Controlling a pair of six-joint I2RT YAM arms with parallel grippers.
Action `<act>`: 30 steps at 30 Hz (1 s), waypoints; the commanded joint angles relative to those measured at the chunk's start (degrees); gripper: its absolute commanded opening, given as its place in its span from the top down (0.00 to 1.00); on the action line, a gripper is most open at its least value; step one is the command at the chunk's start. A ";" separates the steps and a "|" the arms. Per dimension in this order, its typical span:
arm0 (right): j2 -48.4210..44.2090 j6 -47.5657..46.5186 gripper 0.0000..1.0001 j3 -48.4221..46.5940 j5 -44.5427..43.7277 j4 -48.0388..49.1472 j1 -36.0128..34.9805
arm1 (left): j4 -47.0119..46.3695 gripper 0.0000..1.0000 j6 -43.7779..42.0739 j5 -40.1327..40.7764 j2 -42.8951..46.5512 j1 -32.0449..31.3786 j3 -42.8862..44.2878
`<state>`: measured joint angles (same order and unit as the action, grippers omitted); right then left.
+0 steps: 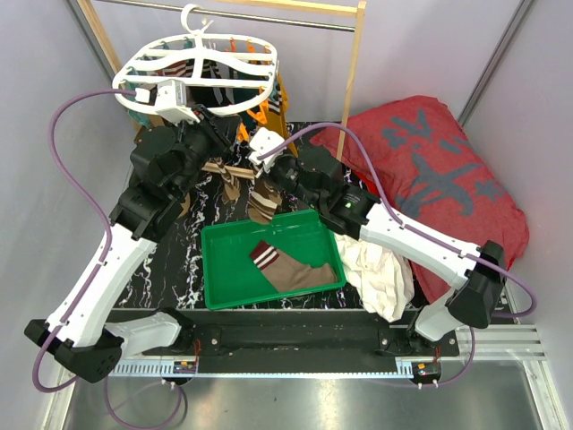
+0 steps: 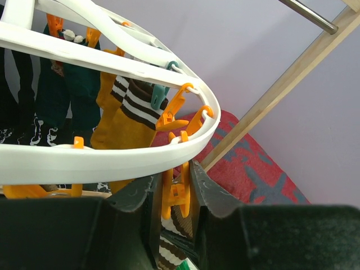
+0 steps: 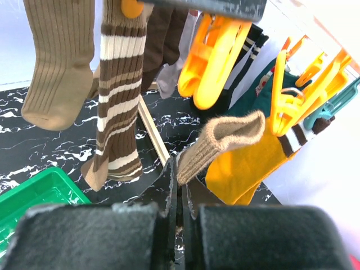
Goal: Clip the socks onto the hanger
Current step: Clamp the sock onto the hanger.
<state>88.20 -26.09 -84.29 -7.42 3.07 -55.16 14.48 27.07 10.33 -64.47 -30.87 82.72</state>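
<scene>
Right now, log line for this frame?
left end effector: shut on orange clip on hanger | right end effector: shut on tan sock, near that clip | green tray: one striped sock

The tan sock (image 3: 225,138) disappeared between the right gripper's (image 3: 179,187) closed fingers; the hanger (image 2: 84,160) ran off the left wrist view's left edge, its rim covering the orange clip's (image 2: 175,194) top.

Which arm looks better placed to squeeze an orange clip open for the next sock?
Left. The left claw has an orange clip between its fingers, under the hanger rim. The right claw is shut on a tan sock, so it should bring that up.
</scene>
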 commanded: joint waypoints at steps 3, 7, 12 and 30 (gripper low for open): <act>1.18 -1.16 1.00 -4.21 1.97 -1.13 -0.92 | -1.56 0.94 0.44 -0.40 -0.13 -0.50 0.25; 1.80 -0.63 1.00 -5.00 3.02 -2.45 -0.92 | -1.74 0.94 0.61 -0.13 0.13 -0.50 0.43; 1.97 -0.28 1.00 -5.18 2.85 -2.72 -1.01 | -2.44 0.93 0.70 0.48 0.75 -0.50 0.16; 1.97 -1.25 1.00 -7.55 3.03 -2.81 -1.36 | -1.21 0.93 0.09 -0.57 -0.57 -0.59 0.16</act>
<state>90.45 -26.39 -88.55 -4.91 -1.28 -55.88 14.48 27.51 10.55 -64.64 -31.07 82.72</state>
